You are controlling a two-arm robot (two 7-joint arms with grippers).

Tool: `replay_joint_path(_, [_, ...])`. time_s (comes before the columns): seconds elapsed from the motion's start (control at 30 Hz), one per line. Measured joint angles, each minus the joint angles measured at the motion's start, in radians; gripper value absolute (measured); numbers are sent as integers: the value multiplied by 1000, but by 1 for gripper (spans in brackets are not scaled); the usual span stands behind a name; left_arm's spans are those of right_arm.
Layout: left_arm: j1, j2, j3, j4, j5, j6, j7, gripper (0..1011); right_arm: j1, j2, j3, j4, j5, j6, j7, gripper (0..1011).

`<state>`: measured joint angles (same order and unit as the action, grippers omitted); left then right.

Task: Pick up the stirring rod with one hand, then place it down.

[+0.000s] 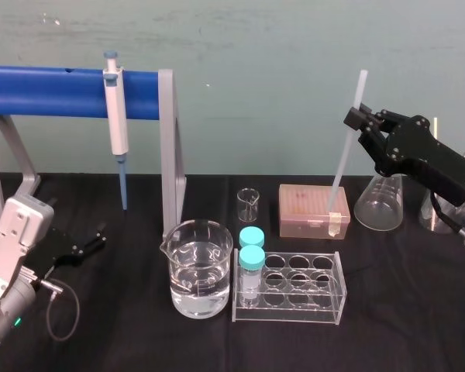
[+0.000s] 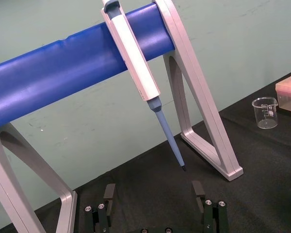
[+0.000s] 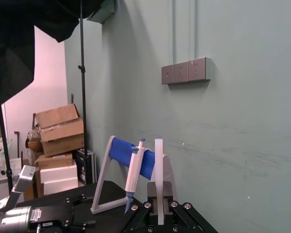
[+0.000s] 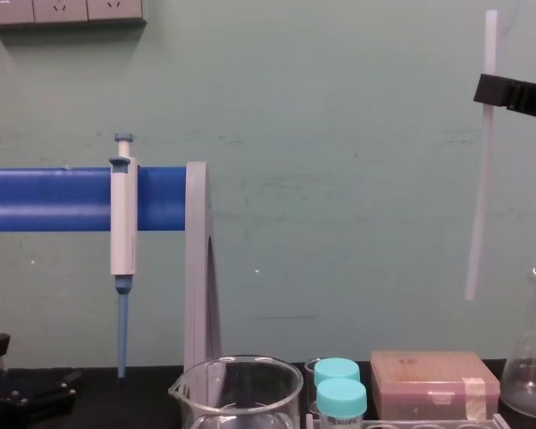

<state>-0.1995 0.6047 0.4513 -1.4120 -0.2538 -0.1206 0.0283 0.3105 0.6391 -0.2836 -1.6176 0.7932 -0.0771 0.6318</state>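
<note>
Your right gripper [image 1: 355,120] is clenched on the stirring rod [image 1: 347,147], which hangs near upright in the air above the pink tip box [image 1: 310,208]. Lower it slowly to bare table [image 1: 403,302], laying it flat, clear of the glass flask [image 1: 381,203]. The rod is thin, smooth and probably slippery. The left gripper [image 2: 153,194] rests on the table with its jaws spread.

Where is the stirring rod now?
Head view, right side: the stirring rod hangs near-upright in the right end effector, above the pink box, beside the flask.
</note>
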Motion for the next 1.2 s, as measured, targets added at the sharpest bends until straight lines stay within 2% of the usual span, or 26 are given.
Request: replay_joint_path(1.2, [0, 0, 0, 0, 0, 0, 0, 1000, -24, 13, 8, -24, -1, -1, -5, 61])
